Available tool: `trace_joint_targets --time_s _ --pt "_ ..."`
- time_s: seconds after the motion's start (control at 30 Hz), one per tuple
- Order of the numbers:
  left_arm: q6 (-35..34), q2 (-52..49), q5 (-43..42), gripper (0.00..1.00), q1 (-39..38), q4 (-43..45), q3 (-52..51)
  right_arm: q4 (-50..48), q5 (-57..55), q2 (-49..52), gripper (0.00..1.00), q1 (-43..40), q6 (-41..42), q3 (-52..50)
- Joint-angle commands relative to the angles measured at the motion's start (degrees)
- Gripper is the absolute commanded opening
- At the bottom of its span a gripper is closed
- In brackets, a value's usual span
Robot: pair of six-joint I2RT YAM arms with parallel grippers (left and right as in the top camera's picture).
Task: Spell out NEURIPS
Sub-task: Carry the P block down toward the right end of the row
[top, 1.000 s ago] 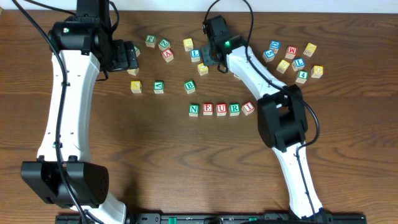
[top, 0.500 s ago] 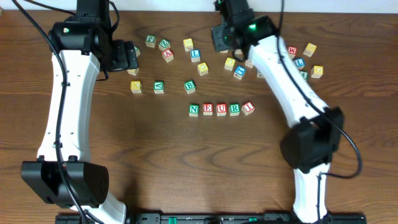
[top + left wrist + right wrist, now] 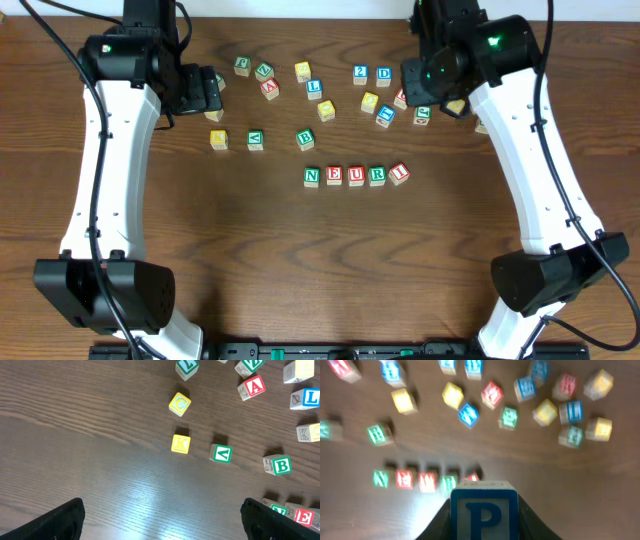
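Your right gripper (image 3: 484,521) has its jaws drawn in on the P cube (image 3: 484,509). In the right wrist view the blue P on its white face sits upright between the two dark fingers (image 3: 436,527), held up off the table (image 3: 250,260), with a blurred scatter of cubes spread out beneath it. From overhead you see that arm reaching to the upper right of the table with its wrist over the loose cluster there, and the P cube itself is hidden under the wrist. The start of the word lies in a straight row near the middle of the table: green N cube (image 3: 311,176), red E cube (image 3: 334,176), red U cube (image 3: 356,176), green R cube (image 3: 377,176) and red I cube (image 3: 399,173). Each sits just beside the next, and the I cube is turned a little askew. Your left gripper (image 3: 165,522) stands spread to its widest and holds nothing. Only its two fingertips show, at the lower corners of the left wrist view, with the yellow K cube (image 3: 180,443), green V cube (image 3: 220,453) and green B cube (image 3: 281,465) on the wood in front of it. Near the top edge the 2 cube (image 3: 360,74) and D cube (image 3: 384,74) sit side by side, just left of the right arm's wrist.
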State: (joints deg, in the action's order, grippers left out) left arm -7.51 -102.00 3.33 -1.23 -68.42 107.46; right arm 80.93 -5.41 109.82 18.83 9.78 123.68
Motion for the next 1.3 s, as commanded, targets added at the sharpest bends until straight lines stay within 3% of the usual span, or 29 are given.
trace_joint_targets --time_s 0.0,0.33,0.8,1.27 --pt "-0.31 -0.68 0.13 0.98 0.26 -0.09 -0.42 4.15 -0.46 0.09 0.2 -1.44 -0.15 -1.18" --pt "-0.31 -0.68 0.13 0.98 0.26 -0.09 -0.42 1.22 -0.5 0.13 0.17 -2.36 0.02 -14.78" --pt "-0.31 -0.68 0.13 0.98 0.24 -0.09 -0.42 -26.91 -0.74 0.13 0.21 -2.4 -2.93 -42.45" --pt "-0.31 -0.68 0.13 0.98 0.26 -0.09 -0.42 -38.77 -2.97 0.15 0.22 -2.38 -3.02 -52.41"
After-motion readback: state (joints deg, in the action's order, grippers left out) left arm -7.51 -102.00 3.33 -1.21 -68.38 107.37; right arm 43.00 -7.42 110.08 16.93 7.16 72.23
